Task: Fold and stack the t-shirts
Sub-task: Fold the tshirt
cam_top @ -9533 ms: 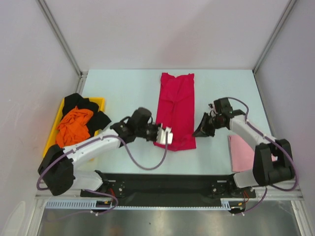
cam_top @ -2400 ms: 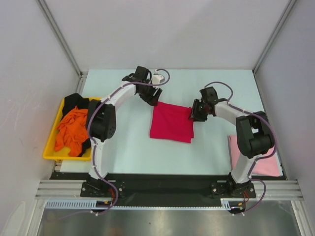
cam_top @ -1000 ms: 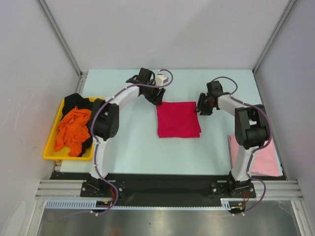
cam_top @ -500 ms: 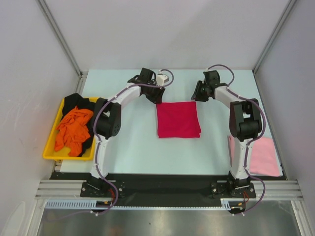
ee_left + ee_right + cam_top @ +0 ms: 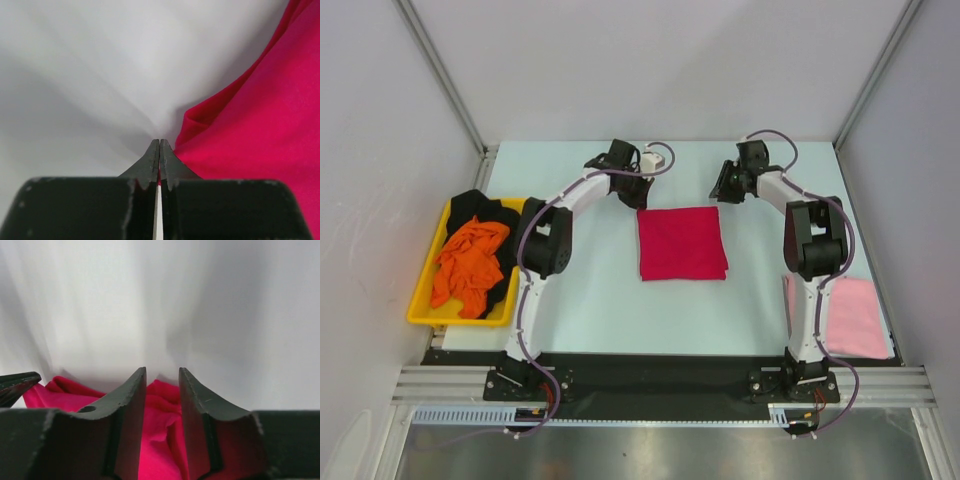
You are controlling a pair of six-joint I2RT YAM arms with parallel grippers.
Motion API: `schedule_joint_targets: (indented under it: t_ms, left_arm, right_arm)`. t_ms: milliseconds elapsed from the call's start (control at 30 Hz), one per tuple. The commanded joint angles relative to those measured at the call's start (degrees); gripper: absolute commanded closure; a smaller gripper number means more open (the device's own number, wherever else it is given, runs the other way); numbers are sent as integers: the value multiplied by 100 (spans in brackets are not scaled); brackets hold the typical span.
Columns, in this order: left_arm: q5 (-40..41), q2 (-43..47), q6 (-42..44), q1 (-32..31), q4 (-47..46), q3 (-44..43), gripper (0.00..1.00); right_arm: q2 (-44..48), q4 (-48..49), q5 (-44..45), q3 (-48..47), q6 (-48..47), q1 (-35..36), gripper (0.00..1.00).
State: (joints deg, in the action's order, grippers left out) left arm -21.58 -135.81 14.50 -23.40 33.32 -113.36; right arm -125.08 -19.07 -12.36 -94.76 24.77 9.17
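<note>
The crimson t-shirt [image 5: 682, 243] lies folded into a square in the middle of the table. My left gripper [image 5: 636, 197] is at its far left corner. In the left wrist view the left gripper [image 5: 159, 141] is shut, with a sliver of the crimson cloth [image 5: 250, 130] pinched between the fingers. My right gripper [image 5: 718, 193] is at the far right corner. In the right wrist view it [image 5: 162, 371] is open, with the cloth's edge [image 5: 160, 430] lying between the jaws. The pale pink t-shirt [image 5: 840, 315] lies folded at the near right. The orange t-shirt [image 5: 470, 262] and the black t-shirt [image 5: 480, 208] are heaped in the tray.
The yellow tray [image 5: 420, 315] stands at the table's left edge. White walls and metal frame posts [image 5: 445, 80] close in the back and sides. The left fingertip [image 5: 15, 385] shows at the left of the right wrist view.
Over the last second my right gripper has moved from the shirt's right edge to its far right corner. The shirt lies flat and still. The left gripper has hardly moved.
</note>
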Motion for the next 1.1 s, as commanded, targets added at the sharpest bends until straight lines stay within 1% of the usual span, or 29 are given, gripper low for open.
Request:
schedule_joint_targets:
  t_ms: [0, 67, 100, 133, 167, 233, 300, 367, 433, 467, 500, 533, 600, 633, 733, 767, 833, 900, 933, 967, 1033, 1067]
  left_arm:
    - [-65, -7, -123, -24, -124, -274, 100]
    - [-57, 37, -141, -24, -133, -213, 100]
    - [-83, 72, -158, -24, -159, -187, 100]
    - [-74, 107, -167, -24, -194, -134, 100]
    - [-65, 159, -184, -24, -281, -38, 100]
    - [-57, 195, -185, -24, -343, 16, 100]
    - [-56, 221, -185, -16, -318, -28, 99]
    - [-100, 230, -185, -16, -248, -159, 96]
    - [-57, 257, -106, -16, -221, -230, 95]
    - [4, 265, -71, -16, -212, -265, 93]
    - [49, 265, -27, -16, -186, -274, 91]
    - [75, 283, 0, -16, -168, -274, 88]
    - [145, 327, 79, -7, -115, -274, 72]
    - [172, 353, 105, -7, -107, -274, 59]
    - [137, 529, 141, 63, -115, -274, 47]
    - [76, 590, 115, 90, -141, -274, 42]
    - [-187, 775, 27, 230, -159, -257, 39]
    - [-468, 1012, -192, 344, -247, -21, 36]
    - [-739, 1099, -272, 432, -317, 120, 35]
    - [-803, 1283, -307, 450, -457, 443, 34]
    - [-891, 1469, -308, 415, -580, 779, 35]
    - [-909, 1626, -325, 406, -729, 1068, 37]
  right_arm:
    - [412, 341, -354, 104, -331, -213, 61]
    - [694, 588, -714, 561, -517, -258, 59]
    - [982, 815, -820, 781, -596, -258, 55]
    - [1090, 922, -1029, 1227, -605, -258, 54]
    - [1291, 1018, -1058, 1423, -614, -223, 48]
    - [1433, 1326, -1032, 1906, -605, -153, 45]
    - [1486, 1511, -1014, 2040, -614, -56, 43]
    - [1337, 1416, -874, 1866, -658, 6, 43]
    - [1040, 1134, -663, 1655, -615, 50, 49]
    - [942, 1064, -567, 1471, -571, 59, 52]
    - [872, 1072, -531, 1417, -535, 41, 52]
    - [793, 1063, -417, 1364, -492, 32, 53]
    - [774, 1098, -311, 1346, -246, -20, 52]
    - [800, 1142, -267, 1364, -167, -99, 50]
    - [967, 1125, -179, 1338, -52, -231, 47]
    - [1081, 1099, -153, 1320, -52, -257, 46]
    - [1213, 1055, -187, 1302, -95, -328, 45]
    - [1441, 985, -223, 1337, -192, -381, 46]
    - [1538, 967, -258, 1433, -314, -372, 47]
    - [1600, 975, -284, 1504, -350, -337, 48]
    - [1811, 1019, -319, 1688, -342, -258, 50]
    - [1864, 1028, -346, 1854, -333, -171, 56]
